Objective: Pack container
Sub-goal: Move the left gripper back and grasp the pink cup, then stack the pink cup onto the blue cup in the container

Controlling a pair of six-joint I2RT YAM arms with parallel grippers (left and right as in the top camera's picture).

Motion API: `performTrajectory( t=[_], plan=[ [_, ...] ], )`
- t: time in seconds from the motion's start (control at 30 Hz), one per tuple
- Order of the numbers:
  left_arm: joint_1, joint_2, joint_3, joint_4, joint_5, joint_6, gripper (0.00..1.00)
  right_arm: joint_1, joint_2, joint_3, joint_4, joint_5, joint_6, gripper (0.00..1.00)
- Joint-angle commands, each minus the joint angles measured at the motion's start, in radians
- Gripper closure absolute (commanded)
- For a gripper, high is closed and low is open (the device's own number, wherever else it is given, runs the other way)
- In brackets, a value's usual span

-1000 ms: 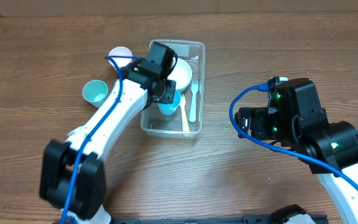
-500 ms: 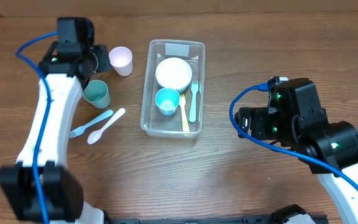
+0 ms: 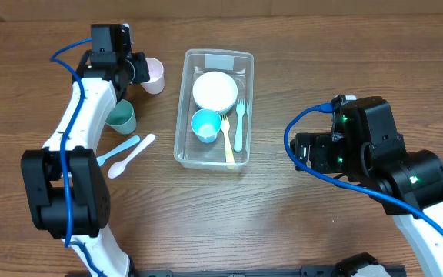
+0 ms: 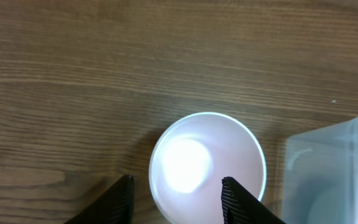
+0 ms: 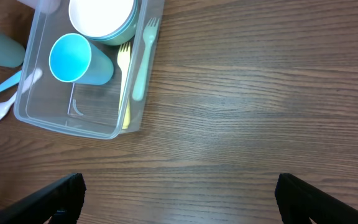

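Container (image 3: 200,152) mid-tabletop (image 3: 229,215), holding white bowl (image 3: 215,90), blue cup (image 3: 206,125), forks (image 3: 239,123). Left gripper (image 4: 179,202) jaws apart over pink cup (image 4: 207,165), prob. not touching. Right gripper (image 5: 191,202) jaws wide apart, well clear of container.

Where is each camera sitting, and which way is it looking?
Overhead: above the table, looking straight down at the container and pink cup; left arm and right arm show.
Left wrist: on the left hand, looking down at the pink cup; its fingers show.
Right wrist: on the right hand, looking down at the container and table; its fingers show.
Shared: overhead and right wrist both see the container.
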Motion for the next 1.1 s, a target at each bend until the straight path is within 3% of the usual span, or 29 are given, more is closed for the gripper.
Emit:
performTrajectory(
  t=[0.0,0.6,0.63,0.7,0.73,0.83,0.97,1.07],
  plan=[
    [0.008,0.055,-0.004,0.023,-0.007,0.018,0.54,0.001,-0.003,0.003,0.006,0.010,0.000,0.00],
    [0.008,0.201,-0.004,0.110,-0.006,0.007,0.53,0.001,-0.003,0.003,0.006,0.010,0.000,0.00],
    [0.008,0.205,-0.004,0.116,-0.006,0.004,0.57,0.001,-0.003,0.003,0.006,0.010,0.000,0.00],
    [0.008,0.205,0.004,0.117,-0.004,0.003,0.96,0.001,-0.003,0.003,0.006,0.010,0.000,0.00],
    [0.008,0.205,0.017,0.107,-0.003,-0.005,0.96,0.001,-0.003,0.003,0.006,0.010,0.000,0.00],
    [0.008,0.204,0.110,0.021,-0.004,-0.007,0.96,0.001,-0.003,0.003,0.006,0.010,0.000,0.00],
    [0.008,0.187,0.407,-0.248,-0.006,-0.004,0.96,0.001,-0.003,0.003,0.006,0.010,0.000,0.00],
    [0.006,0.096,0.530,-0.412,-0.003,0.006,0.96,0.001,-0.003,0.003,0.006,0.010,0.000,0.00]
  ],
)
